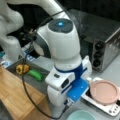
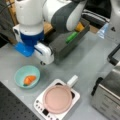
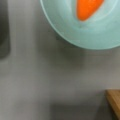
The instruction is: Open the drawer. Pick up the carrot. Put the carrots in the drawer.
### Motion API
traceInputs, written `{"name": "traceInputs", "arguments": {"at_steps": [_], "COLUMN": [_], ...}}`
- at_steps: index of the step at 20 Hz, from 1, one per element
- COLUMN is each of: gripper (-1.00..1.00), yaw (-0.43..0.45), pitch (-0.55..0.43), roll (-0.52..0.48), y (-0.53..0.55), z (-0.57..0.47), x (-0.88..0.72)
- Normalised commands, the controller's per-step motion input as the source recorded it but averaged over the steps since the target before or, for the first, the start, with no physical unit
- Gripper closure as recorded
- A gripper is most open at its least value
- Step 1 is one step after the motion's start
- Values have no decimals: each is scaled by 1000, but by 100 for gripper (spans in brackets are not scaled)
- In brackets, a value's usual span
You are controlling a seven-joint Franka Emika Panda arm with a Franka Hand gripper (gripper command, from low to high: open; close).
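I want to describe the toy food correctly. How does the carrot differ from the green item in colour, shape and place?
Colour: the carrot is orange; the green item is plain green.
Shape: the carrot is stubby and tapers; the green item is a long, even oblong.
Place: the carrot lies in the light blue bowl on the table; the green item lies in the grey drawer, beside a yellow item.
Both lie untouched; the gripper is open above the table.

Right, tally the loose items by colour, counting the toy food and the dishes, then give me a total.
Orange: 1, the carrot in the bowl.
Yellow: 1, the lumpy yellow item in the drawer.
Green: 1, the green oblong item in the drawer.
Teal: 1, the bowl.
Pink: 1, the pan on the small white cooker.
Total: 5.
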Motion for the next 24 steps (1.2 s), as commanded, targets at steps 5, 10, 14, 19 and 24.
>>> {"name": "traceInputs", "arguments": {"at_steps": [5, 10, 14, 19, 24], "gripper": [-100, -100, -100, -100, -100], "yaw": [103, 107, 117, 127, 133], "pitch": [211, 153, 137, 125, 102], "roll": [-40, -53, -47, -29, -20], "y": [-192, -220, -213, -174, -155], "z": [-78, -70, -8, 3, 21], "x": [424, 410, 357, 339, 321]}}
